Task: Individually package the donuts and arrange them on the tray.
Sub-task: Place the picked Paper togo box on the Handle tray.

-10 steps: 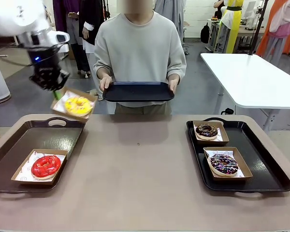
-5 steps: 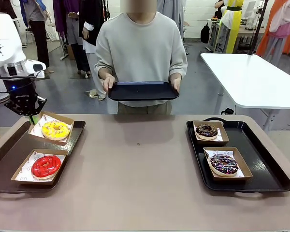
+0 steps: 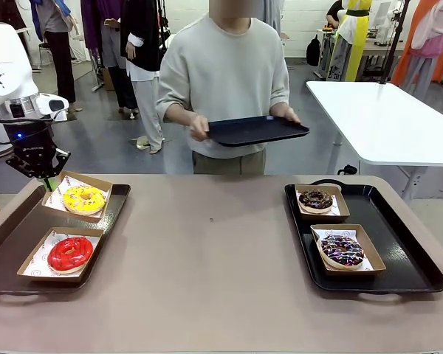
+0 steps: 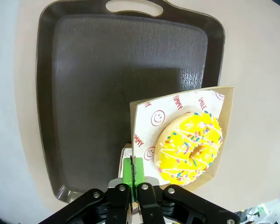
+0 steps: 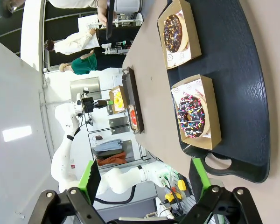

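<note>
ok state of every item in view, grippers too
left gripper: shut on yellow donut's box edge
right gripper: open, empty
yellow donut: boxed, over left tray
red donut: boxed, on left tray
chocolate donut: boxed, on right tray
sprinkled donut: boxed, on right tray
person's tray: held, empty

White arm [image 3: 7, 59], black hand [image 3: 38, 164], seemingly green pads.

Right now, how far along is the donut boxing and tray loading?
Done: all four ring donuts sit in paper-lined cardboard boxes; glossy red donut on the left dark tray, dark chocolate donut and sprinkled chocolate donut on the right dark tray. In hand: left gripper shut on the yellow donut's box, over the left tray. Left: release it.
</note>
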Available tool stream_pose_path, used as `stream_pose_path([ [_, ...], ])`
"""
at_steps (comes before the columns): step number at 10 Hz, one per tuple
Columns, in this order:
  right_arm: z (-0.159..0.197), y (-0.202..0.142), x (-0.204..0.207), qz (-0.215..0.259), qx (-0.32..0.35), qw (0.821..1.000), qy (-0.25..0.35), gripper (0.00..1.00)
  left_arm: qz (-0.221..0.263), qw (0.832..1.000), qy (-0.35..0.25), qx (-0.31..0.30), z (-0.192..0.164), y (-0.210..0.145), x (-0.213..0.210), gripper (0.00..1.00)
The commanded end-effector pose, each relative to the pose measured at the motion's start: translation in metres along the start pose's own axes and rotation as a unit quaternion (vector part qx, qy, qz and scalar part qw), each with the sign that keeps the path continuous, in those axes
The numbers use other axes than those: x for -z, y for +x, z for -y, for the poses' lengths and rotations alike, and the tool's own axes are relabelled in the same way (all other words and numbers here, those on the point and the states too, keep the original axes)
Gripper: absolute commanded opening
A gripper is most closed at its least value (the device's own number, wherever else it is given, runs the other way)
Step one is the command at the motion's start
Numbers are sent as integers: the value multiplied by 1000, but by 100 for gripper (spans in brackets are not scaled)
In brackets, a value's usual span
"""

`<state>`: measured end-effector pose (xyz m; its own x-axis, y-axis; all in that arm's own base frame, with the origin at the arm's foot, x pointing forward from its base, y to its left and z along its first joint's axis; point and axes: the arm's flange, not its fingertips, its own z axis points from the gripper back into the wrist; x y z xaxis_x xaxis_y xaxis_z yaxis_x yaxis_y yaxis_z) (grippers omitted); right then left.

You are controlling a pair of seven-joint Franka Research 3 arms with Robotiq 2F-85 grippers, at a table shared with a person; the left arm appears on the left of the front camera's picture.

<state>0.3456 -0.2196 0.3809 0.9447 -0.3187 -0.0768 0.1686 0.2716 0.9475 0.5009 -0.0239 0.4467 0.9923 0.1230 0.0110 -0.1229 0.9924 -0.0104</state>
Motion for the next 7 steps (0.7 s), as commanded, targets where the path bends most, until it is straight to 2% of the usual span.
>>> stream_pose_path([
  [1, -2, -1, -2, -6, 2, 1000, -2, 100, 0, 1000, 0, -3, -2, -1, -1, 1],
  [3, -2, -1, -2, -6, 2, 1000, -2, 100, 0, 1000, 0, 0, 0, 0, 0, 1],
  [5, -2, -1, -2, -6, 2, 1000, -2, 100, -7, 998, -23, 58, -1, 24, 9, 1],
  [7, -2, -1, -2, -6, 2, 1000, -2, 100, -13, 998, -30, 58, 3, 41, 23, 1],
])
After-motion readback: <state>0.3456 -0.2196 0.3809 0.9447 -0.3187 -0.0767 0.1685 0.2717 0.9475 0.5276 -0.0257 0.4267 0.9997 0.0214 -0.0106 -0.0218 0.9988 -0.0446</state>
